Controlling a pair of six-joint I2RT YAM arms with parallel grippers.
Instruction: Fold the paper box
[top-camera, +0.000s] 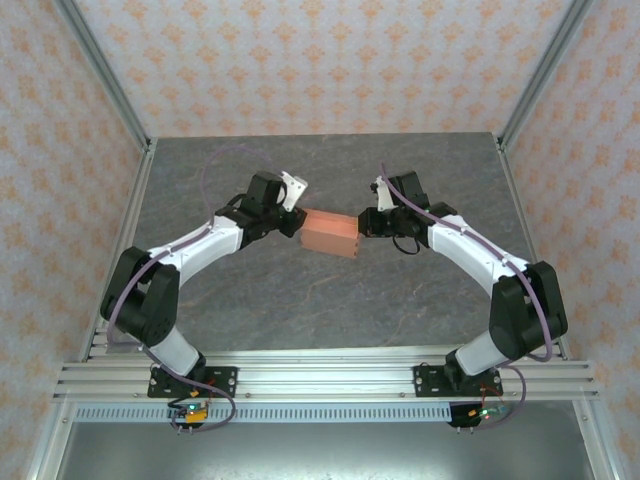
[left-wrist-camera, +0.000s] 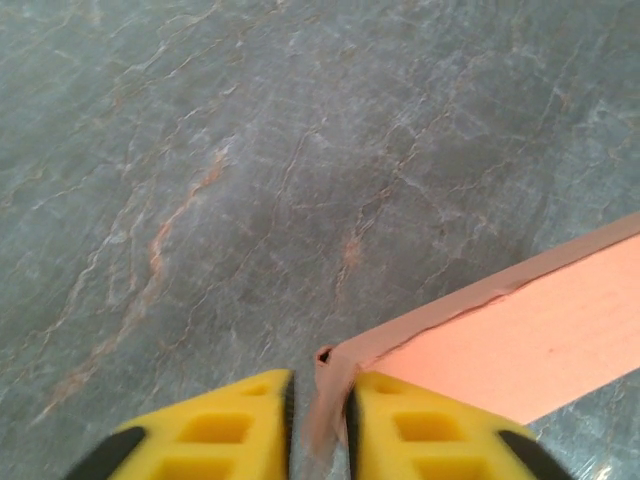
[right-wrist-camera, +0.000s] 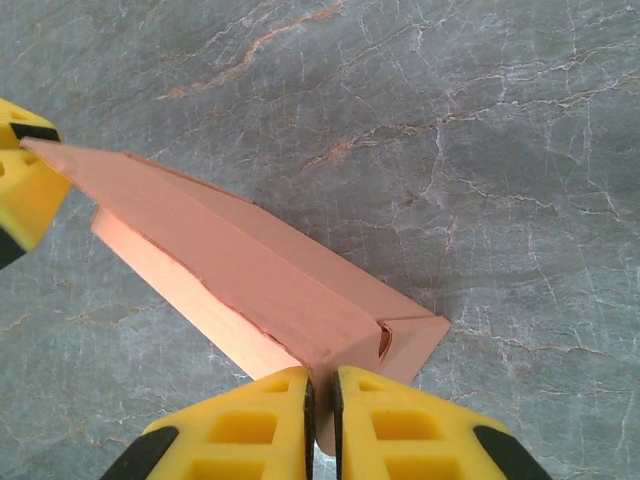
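Box (top-camera: 331, 233), at the middle of the table (top-camera: 300, 290): you are pinching a thin card edge at each end, with the left gripper (left-wrist-camera: 318, 420) and right gripper (right-wrist-camera: 322, 420) both nearly closed. Any pulling apart would be risking a tear or a slip there.

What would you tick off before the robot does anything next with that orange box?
1. Left tool pinching the paper box: ok, card sits between its fingers.
2. Right tool pinching the opposite end: ok.
3. Box resting on the table: cannot tell.
4. End flap by the right tool tucked flat: not ok, a small gap shows.
5. Cables away from the box: ok.
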